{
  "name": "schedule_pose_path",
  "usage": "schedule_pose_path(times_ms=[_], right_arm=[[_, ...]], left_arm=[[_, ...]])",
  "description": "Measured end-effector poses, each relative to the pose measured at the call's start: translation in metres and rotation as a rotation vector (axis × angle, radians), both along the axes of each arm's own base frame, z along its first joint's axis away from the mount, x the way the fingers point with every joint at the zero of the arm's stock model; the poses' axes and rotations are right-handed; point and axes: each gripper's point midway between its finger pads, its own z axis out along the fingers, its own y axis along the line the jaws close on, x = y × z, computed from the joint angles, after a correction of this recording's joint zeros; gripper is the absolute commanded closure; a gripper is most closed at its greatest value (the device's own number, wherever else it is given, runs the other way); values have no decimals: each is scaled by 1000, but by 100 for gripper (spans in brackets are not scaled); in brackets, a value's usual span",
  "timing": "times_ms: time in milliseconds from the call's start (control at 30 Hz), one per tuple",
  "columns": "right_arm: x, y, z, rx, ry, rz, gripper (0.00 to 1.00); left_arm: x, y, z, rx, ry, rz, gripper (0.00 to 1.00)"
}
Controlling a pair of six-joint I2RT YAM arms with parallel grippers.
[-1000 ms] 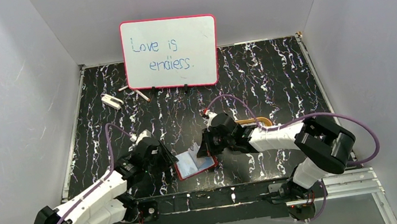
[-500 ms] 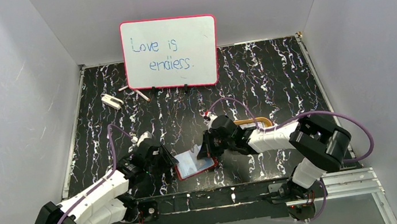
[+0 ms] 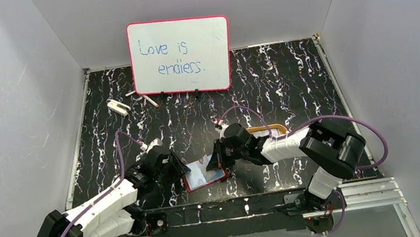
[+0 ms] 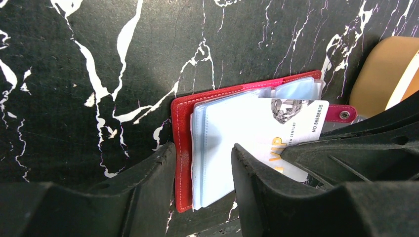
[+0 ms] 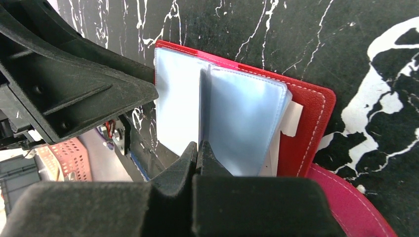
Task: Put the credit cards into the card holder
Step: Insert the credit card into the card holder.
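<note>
Black desk (image 3: pixel 289 83) with white veining, walled in plain white; one whiteboard (image 3: pixel 181 55) stands at upper centre of the overhead view. Lower left to lower right: the left pincer (image 4: pixel 201 158) has its jaws apart, straddling the left edge of the card holder (image 4: pixel 183 128). One finger lies on the desk beside the red cover, the other over the clear sleeves. The card holder lies open and flat at lower centre, between the two arms. A credit card (image 4: pixel 291 123), printed side up, reaches from the right across the sleeves. The right pincer (image 5: pixel 199 147) has its jaws together, clamped on that card, seen edge-on from its own wrist. One orange-rimmed tray (image 3: pixel 270 128) shows behind the right arm.

Step in hand, as judged: feeding the card into a sleeve. To do it well, the left pincer should pin the cover so the holder cannot slide. The card's leading edge should meet one sleeve mouth squarely, at a shallow angle, and advance slowly.

Count: two arms, one card holder, one credit card plainly seen. Whether other cards already sit in the sleeves cannot be told.
</note>
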Motion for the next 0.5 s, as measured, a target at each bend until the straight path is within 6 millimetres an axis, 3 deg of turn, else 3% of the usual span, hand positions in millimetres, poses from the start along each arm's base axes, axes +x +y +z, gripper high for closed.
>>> schedule_pose_path(times_ms=[500], right_arm=[[-8, 5, -3, 56, 87, -20, 100]], left_arm=[[1, -1, 0, -10, -7, -1, 58]])
